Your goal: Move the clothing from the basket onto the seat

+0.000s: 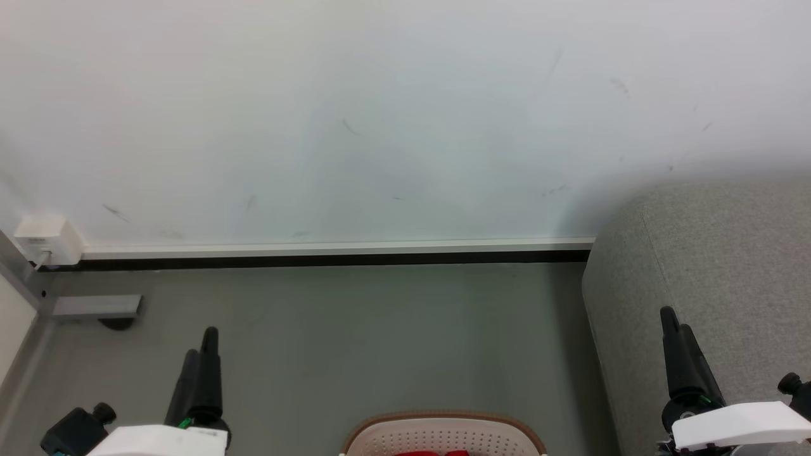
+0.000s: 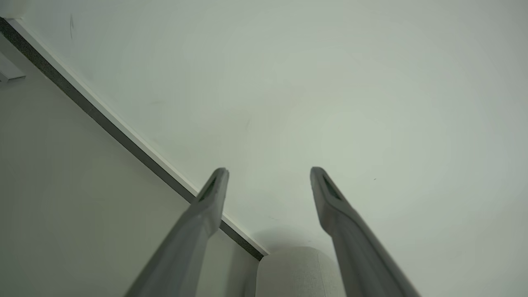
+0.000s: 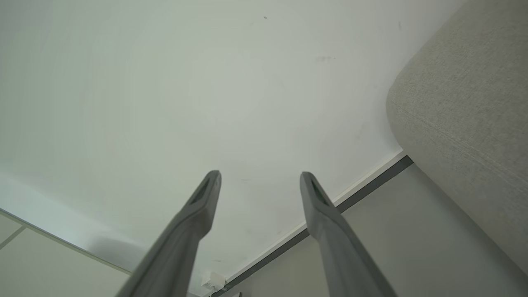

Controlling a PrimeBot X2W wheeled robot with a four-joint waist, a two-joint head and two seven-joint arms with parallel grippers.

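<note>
Perforated plastic basket (image 1: 443,437), red clothing (image 1: 418,453) inside; left fingers (image 2: 208,206), right fingers (image 3: 200,206) spread, empty.

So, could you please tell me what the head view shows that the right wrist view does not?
Head view's own: the basket with red clothing in it, at the bottom edge, and the left tool. Right wrist view's own: the wide gap between the right tool fingers, so it is open. Shared: the grey seat, white wall, skirting and floor, plus the right tool itself.
</note>
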